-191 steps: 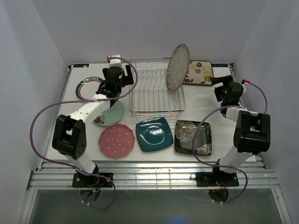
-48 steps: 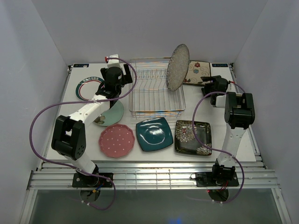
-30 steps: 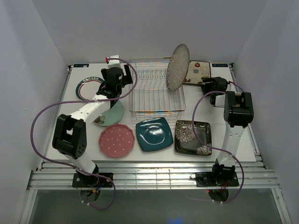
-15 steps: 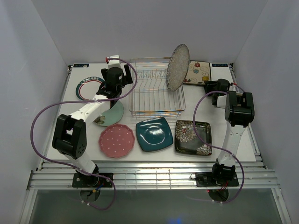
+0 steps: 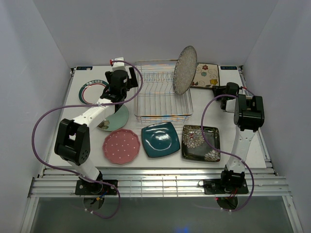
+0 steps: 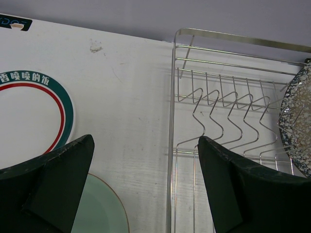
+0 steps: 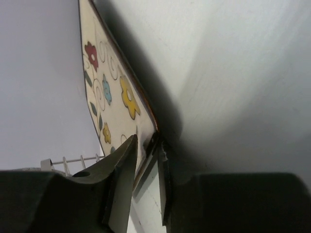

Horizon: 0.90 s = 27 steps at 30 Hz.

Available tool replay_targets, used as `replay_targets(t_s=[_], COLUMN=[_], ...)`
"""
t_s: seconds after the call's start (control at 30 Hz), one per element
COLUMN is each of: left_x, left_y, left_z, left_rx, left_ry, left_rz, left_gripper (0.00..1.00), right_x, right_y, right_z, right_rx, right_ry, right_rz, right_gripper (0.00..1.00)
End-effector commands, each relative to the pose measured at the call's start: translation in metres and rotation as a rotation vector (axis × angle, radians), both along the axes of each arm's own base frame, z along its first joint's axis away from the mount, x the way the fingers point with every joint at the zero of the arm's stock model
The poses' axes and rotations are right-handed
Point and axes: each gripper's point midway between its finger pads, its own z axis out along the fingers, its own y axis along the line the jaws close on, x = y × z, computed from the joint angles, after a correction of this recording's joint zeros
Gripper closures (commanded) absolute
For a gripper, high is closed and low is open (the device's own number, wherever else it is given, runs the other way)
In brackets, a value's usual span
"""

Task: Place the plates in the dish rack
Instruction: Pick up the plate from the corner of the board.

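While the speckled grey plate [image 5: 185, 69] already stands on edge at the right end of the dish rack [image 5: 163, 115], you appear to be on the pick of the cream floral square plate [image 5: 206, 75]. It lies on the desk [image 5: 243, 145] in the upper right of the top view, just beside the rack. Your right end effector [image 7: 146, 150] pinches that plate's rim, one finger on each face.

Your left end effector [image 6: 146, 160] is spread wide and holds nothing. It hovers by the rack's left edge, near the white teal-rimmed plate [image 5: 90, 91].

Next, you likely need to raise the pinched edge, tip the plate upright and carry it over the wire to free prongs. A grip this close to the rim may let it swing, so keep clear of the grey plate.
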Motion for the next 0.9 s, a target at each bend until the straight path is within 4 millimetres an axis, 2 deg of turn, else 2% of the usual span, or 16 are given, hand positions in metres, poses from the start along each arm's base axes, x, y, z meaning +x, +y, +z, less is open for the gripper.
replay_targets(t_s=[0.0, 0.17, 0.2, 0.43, 0.87], left_x=[0.001, 0.001, 0.001, 0.001, 0.001], left_y=[0.003, 0.002, 0.002, 0.002, 0.003], left_z=[0.002, 0.002, 0.002, 0.0, 0.002], left_rx=[0.0, -0.001, -0.001, 0.001, 0.0], left_ry=[-0.009, -0.011, -0.011, -0.007, -0.01], left_rz=[0.008, 0.006, 0.007, 0.007, 0.009], left_gripper=[0.02, 0.02, 0.02, 0.02, 0.02], right_x=[0.008, 0.007, 0.007, 0.004, -0.006], right_y=[-0.006, -0.007, -0.008, -0.01, -0.031], right_z=[-0.004, -0.006, -0.005, 0.005, 0.046], right_rx=[-0.017, -0.026, -0.024, 0.013, 0.127], right_ry=[-0.003, 0.005, 0.005, -0.009, -0.117], right_rz=[-0.011, -0.009, -0.009, -0.005, -0.019], right_gripper=[0.73, 0.91, 0.92, 0.92, 0.92])
